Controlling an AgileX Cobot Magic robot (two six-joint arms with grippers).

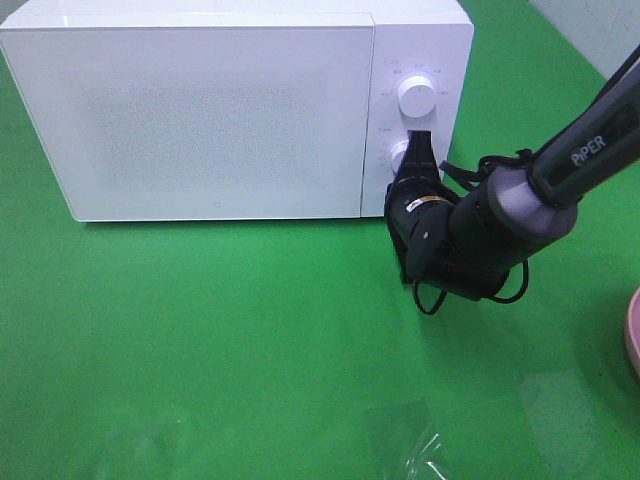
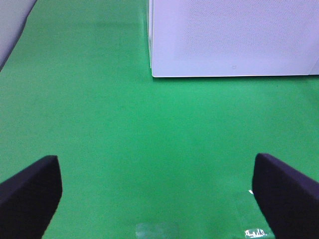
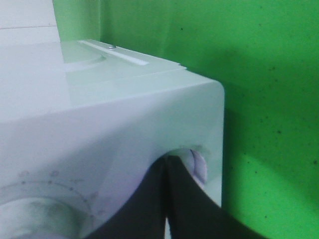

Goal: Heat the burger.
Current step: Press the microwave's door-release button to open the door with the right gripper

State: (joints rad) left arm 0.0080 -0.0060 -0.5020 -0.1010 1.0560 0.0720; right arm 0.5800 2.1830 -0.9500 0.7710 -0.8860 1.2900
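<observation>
The burger is out of view. The white microwave (image 1: 200, 120) stands at the back with its door closed; it also shows in the left wrist view (image 2: 229, 35) and the right wrist view (image 3: 124, 124). My right gripper (image 1: 420, 150) reaches to the control panel, and its fingertips are at the lower knob (image 1: 399, 157). In the right wrist view the gripper (image 3: 167, 162) shows its fingers pressed together against that knob (image 3: 198, 167). My left gripper (image 2: 159, 191) is open and empty, out of the head camera's view.
The upper knob (image 1: 415, 95) is above the right gripper. The edge of a pink plate (image 1: 633, 335) shows at the far right. Clear tape patches (image 1: 420, 450) lie on the green mat (image 1: 200, 330) near the front edge, and one shows in the left wrist view (image 2: 157, 230).
</observation>
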